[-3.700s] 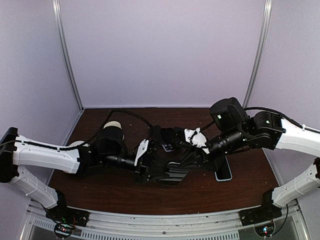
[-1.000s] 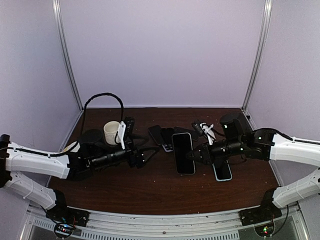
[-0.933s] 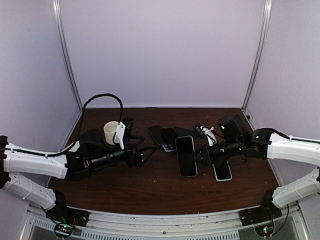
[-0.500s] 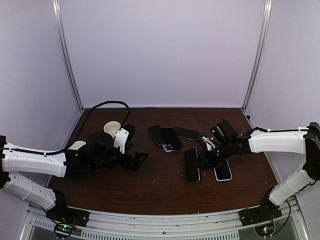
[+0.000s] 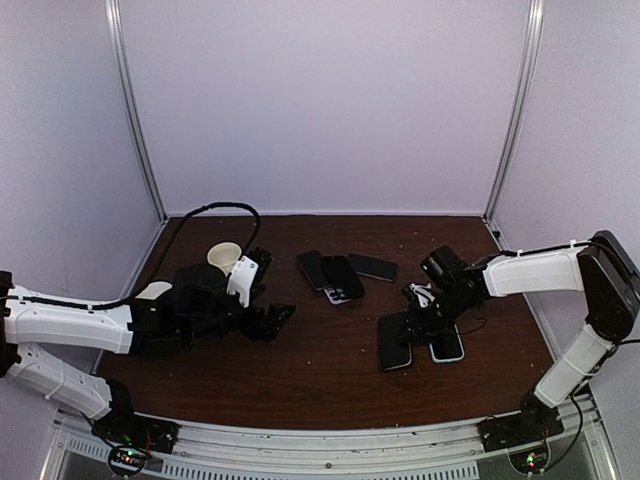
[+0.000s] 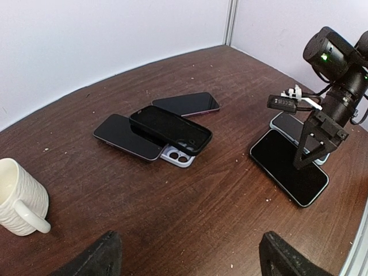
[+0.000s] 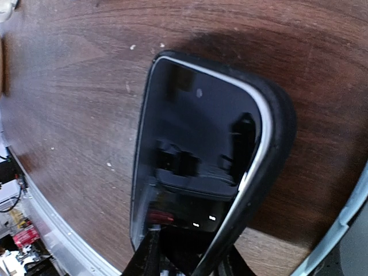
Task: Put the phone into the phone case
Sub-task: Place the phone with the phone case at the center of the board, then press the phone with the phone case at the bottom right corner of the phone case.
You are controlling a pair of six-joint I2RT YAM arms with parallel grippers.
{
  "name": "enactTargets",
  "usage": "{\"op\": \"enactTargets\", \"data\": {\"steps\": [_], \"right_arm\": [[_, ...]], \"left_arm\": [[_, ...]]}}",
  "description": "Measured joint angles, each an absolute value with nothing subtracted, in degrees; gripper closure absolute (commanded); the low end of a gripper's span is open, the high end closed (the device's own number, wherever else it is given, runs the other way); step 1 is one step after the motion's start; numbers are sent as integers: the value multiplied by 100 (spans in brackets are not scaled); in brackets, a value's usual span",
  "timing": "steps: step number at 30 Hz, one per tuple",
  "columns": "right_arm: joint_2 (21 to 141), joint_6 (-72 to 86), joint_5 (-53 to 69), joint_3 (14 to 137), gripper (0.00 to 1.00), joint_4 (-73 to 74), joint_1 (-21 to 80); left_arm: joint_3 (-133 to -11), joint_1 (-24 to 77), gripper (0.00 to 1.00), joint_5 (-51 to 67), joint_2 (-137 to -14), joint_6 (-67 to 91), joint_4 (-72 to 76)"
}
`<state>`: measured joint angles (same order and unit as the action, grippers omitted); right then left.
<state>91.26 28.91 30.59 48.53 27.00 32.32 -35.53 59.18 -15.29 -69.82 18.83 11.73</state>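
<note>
Overhead and wrist views of the dark wooden surface (image 5: 320, 385). The phone (image 5: 392, 342) (image 6: 284, 165) lies flat and screen-up, right of centre. In the right wrist view (image 7: 195, 144) a thick black rim runs round its edge, so it sits in a black phone case (image 7: 276, 144). Just beside it, on its right, lies a second phone in a pale case (image 5: 448, 346) (image 6: 290, 123).

The right gripper (image 5: 410, 322) (image 6: 310, 163) points down at the cased phone. Its fingers (image 6: 302, 155) stand a little apart in a narrow inverted V. Their tips are at the phone's right-hand edge. Whether they touch it cannot be told. In the right wrist view the two fingers (image 7: 146, 253) flank the phone's near end.

The left gripper (image 5: 272, 320) (image 6: 192, 265) hangs low over the surface, left of centre and well apart from the cased phone. Its fingers (image 6: 106, 259) are spread wide with nothing between them.

Toward the back, near the middle, is a small pile of dark phones (image 5: 330, 275) (image 6: 167, 131), overlapping one another. One more dark phone (image 5: 372, 266) (image 6: 187, 103) lies close on the pile's right. A white ribbed mug (image 5: 224, 256) (image 6: 20, 195) stands upright at back left, near the left arm.
</note>
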Motion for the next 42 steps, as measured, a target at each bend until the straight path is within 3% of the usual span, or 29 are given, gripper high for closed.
{"op": "enactTargets", "data": {"steps": [12, 20, 25, 38, 42], "right_arm": [[9129, 2547, 1385, 5264, 49, 3981, 3524], [8932, 2849, 631, 5365, 64, 4427, 4158], [8729, 3225, 604, 5177, 67, 4298, 4462], [9072, 3837, 434, 4932, 93, 4099, 4967], [9166, 4001, 95, 4989, 94, 4241, 5166]], "left_arm": [[-3553, 5881, 13, -1520, -6987, 1868, 1175], [-3553, 5881, 13, -1485, -6989, 1863, 1175], [-3553, 5881, 13, -1457, -7024, 1859, 1179], [-3553, 5881, 13, -1428, -7050, 1824, 1188], [-3553, 5881, 13, -1433, -7050, 1789, 1188]]}}
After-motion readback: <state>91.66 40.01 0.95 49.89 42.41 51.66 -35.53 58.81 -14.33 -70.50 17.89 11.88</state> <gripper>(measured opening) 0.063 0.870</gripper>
